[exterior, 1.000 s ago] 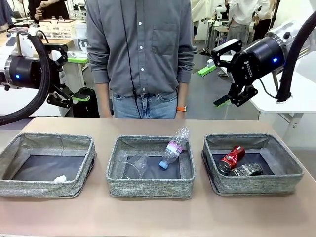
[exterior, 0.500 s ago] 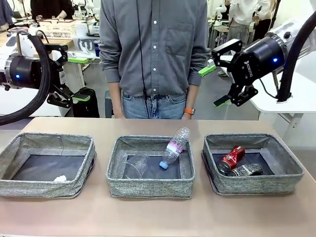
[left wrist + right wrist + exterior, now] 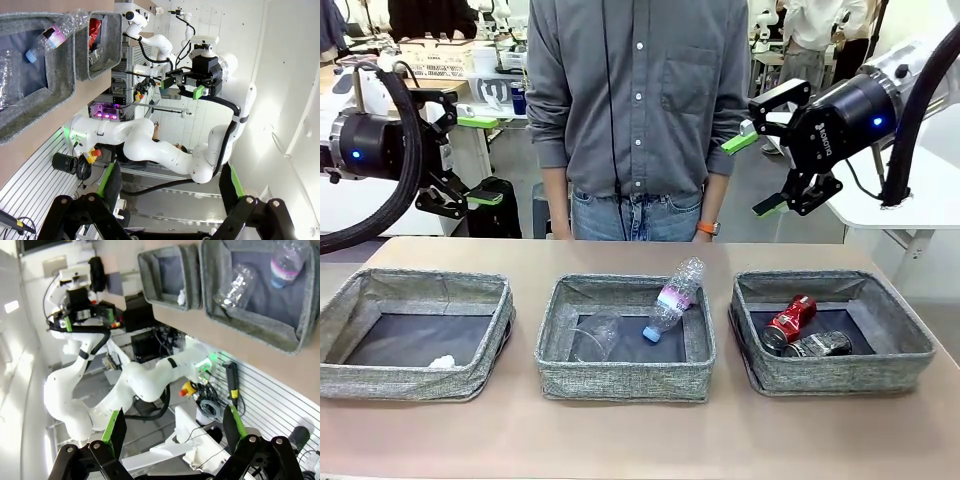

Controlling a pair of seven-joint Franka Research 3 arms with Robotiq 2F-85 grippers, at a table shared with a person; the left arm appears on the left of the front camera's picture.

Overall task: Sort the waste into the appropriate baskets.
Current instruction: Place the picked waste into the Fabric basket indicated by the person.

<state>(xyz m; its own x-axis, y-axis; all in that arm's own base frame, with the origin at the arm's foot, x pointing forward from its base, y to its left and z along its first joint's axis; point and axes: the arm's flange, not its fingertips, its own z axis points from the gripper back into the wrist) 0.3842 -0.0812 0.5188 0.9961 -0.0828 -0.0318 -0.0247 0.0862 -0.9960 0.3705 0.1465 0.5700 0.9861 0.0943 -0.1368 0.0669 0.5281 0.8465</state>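
left claw [image 3: 465,160]: raised well above the table's left end, jaws spread wide, holding nothing; green pads apart in the left wrist view [image 3: 170,187]
right claw [image 3: 760,172]: raised above the table's right end, jaws spread wide, holding nothing; same in the right wrist view [image 3: 175,427]
table [image 3: 640,440]: tan top, 3 grey woven baskets in a row, apart from each other
left basket [image 3: 415,335]: small white paper ball [image 3: 442,362] on the navy bottom near the front wall
middle basket [image 3: 625,335]: clear plastic cup [image 3: 595,335] lying on its side at left; clear plastic bottle [image 3: 672,298] tilted, blue cap down on the bottom, base leaning over the far right rim, pink-white label midway
right basket [image 3: 830,330]: red can [image 3: 790,320] lying tilted at left; dark can [image 3: 817,345] lying on its side just in front of it, touching or nearly so, cannot tell which
person [image 3: 640,110]: standing at the far edge behind the middle basket, grey shirt, jeans, arms down, orange wristband
left wrist view: bottle [image 3: 55,32] and cup [image 3: 10,75] in the middle basket [image 3: 50,95], cans' basket [image 3: 102,47] beyond
right wrist view: cup [image 3: 235,285] and bottle [image 3: 287,262] in the middle basket [image 3: 250,327], paper ball [image 3: 181,297] in the farther one [image 3: 167,275]
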